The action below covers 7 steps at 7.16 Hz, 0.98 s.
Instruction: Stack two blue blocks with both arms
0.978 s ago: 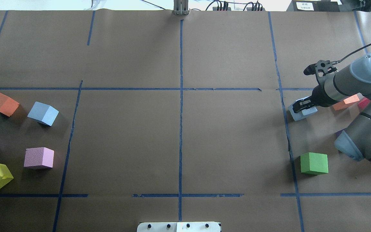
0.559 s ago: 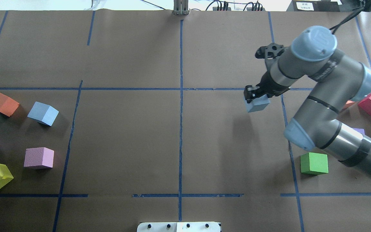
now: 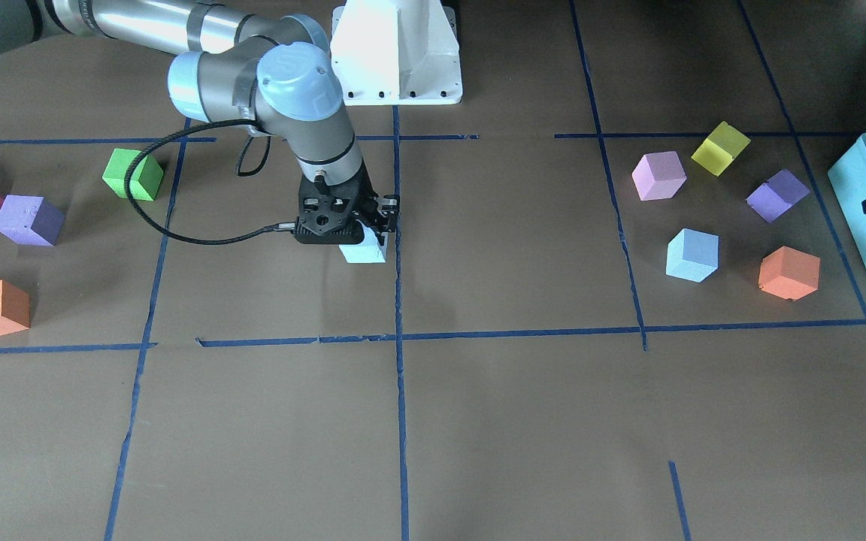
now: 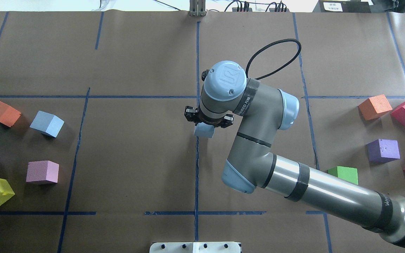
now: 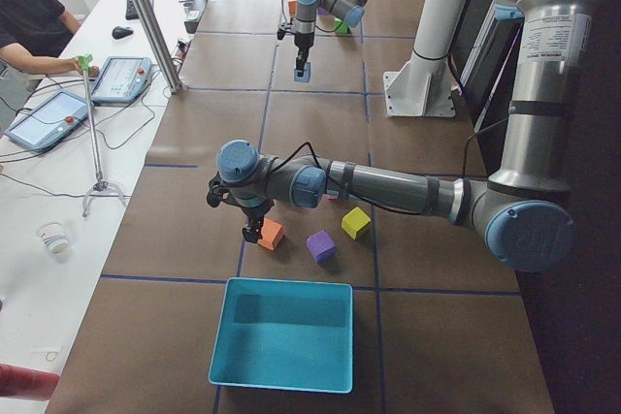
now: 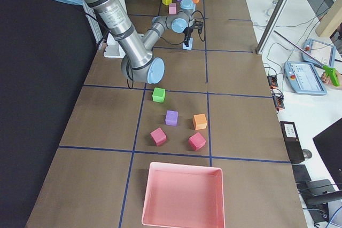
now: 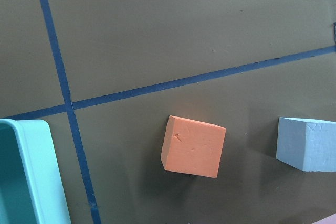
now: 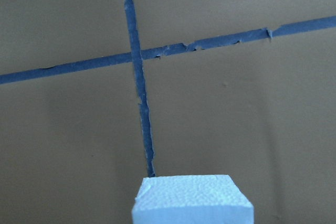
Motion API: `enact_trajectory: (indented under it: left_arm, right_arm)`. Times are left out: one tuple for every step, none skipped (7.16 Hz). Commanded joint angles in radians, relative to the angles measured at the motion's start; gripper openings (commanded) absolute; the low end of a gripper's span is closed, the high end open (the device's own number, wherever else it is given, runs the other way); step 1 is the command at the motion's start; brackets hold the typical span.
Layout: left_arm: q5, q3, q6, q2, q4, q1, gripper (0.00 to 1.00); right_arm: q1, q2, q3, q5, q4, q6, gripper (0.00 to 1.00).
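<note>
Foam cubes of pale sky-blue, the two blocks look alike. One block point(image 4: 204, 131) is clamped in the jaws of the right gripper point(image 4: 206, 123), held above the worktop point(image 4: 139, 158) at the centre tape line point(image 4: 197, 175). The other block point(image 4: 47, 123) rests far to the left, near an orange cube point(image 4: 2, 112). Bare paper spreads wide around the held block. Since the earlier frame the right arm point(image 4: 258, 140) has carried its block leftward from the right-hand tape line. Whether the left gripper point(image 5: 254, 232) has its jaws open or closed cannot be told.
</note>
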Motion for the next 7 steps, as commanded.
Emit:
enact_trajectory:
  left_arm:
    - [0.0, 0.005, 0.0, -0.004, 0.0, 0.01, 1.0]
    - [0.0, 0.004, 0.0, -0.006, 0.0, 0.01, 1.0]
    - [0.0, -0.001, -0.018, -0.006, -0.001, 0.01, 1.0]
    - [0.0, -0.009, -0.058, -0.008, -0.003, 0.016, 1.0]
    - [0.0, -0.009, -0.06, -0.008, -0.012, 0.016, 1.0]
    - [0.0, -0.009, -0.061, -0.008, -0.02, 0.017, 1.0]
    - [0.0, -0.007, -0.058, -0.008, -0.021, 0.021, 1.0]
  right_arm:
    - [-0.026, 0.026, -0.06, -0.034, 0.004, -0.002, 0.03]
    - [-0.04, 0.029, -0.066, -0.041, 0.004, -0.005, 0.03]
    - [-0.043, 0.033, -0.068, -0.041, 0.004, -0.005, 0.04]
    - [-0.048, 0.037, -0.082, -0.041, 0.004, -0.008, 0.08]
    - [-0.051, 0.037, -0.082, -0.041, 0.004, -0.043, 0.12]
    - [-0.057, 0.035, -0.091, -0.041, 0.004, -0.067, 0.32]
    - [-0.057, 0.04, -0.091, -0.041, 0.004, -0.071, 0.66]
